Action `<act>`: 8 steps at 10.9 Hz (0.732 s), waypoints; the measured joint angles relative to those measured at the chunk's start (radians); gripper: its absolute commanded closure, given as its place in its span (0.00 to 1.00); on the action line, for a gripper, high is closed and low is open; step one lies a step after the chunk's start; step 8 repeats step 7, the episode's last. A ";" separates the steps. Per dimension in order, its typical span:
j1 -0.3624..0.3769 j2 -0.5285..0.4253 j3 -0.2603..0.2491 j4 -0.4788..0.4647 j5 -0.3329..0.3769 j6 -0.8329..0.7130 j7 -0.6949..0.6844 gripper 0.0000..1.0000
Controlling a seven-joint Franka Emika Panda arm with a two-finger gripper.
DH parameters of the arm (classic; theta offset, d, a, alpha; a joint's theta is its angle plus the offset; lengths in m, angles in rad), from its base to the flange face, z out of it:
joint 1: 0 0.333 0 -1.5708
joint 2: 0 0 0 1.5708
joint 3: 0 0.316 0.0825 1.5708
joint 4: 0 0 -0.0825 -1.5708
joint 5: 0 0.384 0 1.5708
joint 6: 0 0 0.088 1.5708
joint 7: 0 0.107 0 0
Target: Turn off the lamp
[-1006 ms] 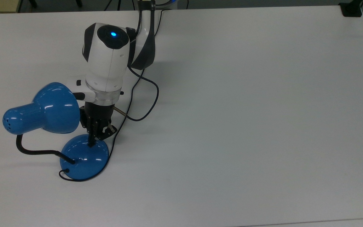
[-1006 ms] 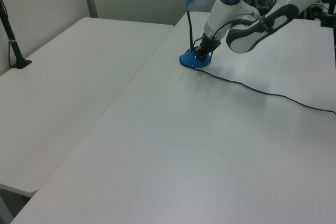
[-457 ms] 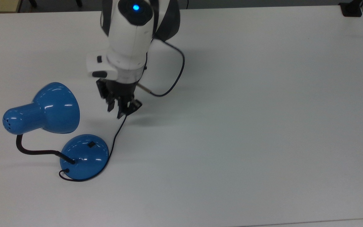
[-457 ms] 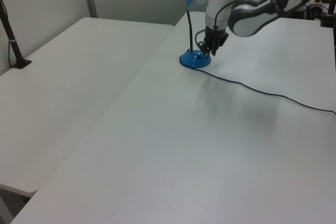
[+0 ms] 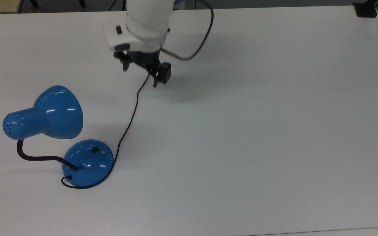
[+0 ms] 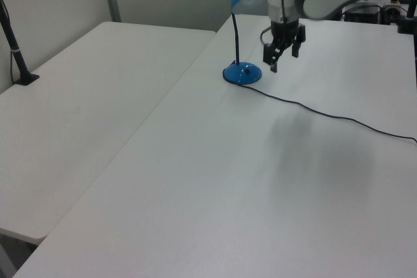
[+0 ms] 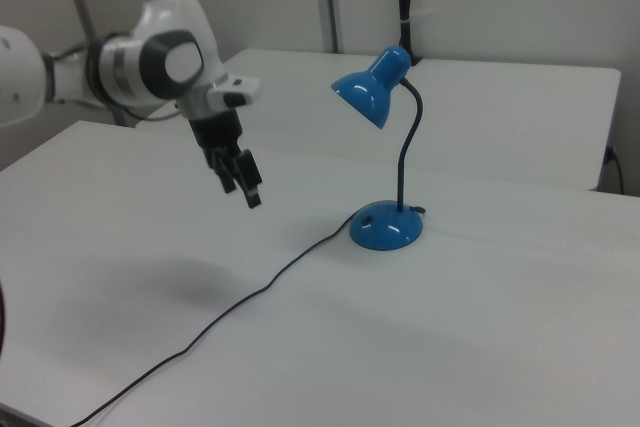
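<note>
the gripper [image 5: 156, 77] hangs above the table [image 5: 274, 131], fingers wide open and empty, well apart from the lamp [image 5: 87, 162]; the shade looks unlit, so no further press seems needed.

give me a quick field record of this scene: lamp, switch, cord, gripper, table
lamp: blue desk lamp, upright, shade not visibly lit
switch: small, black, on the domed base, nothing touching it
cord: thin black cord running from the base across the table
gripper: gripper raised, apart from the lamp, holding nothing
table: white table
</note>
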 measured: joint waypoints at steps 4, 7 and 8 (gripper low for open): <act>-0.131 -0.155 0.000 0.053 0.176 -0.273 -0.447 0.00; -0.155 -0.151 -0.001 0.063 0.178 -0.299 -0.507 0.00; -0.155 -0.151 -0.001 0.063 0.178 -0.299 -0.507 0.00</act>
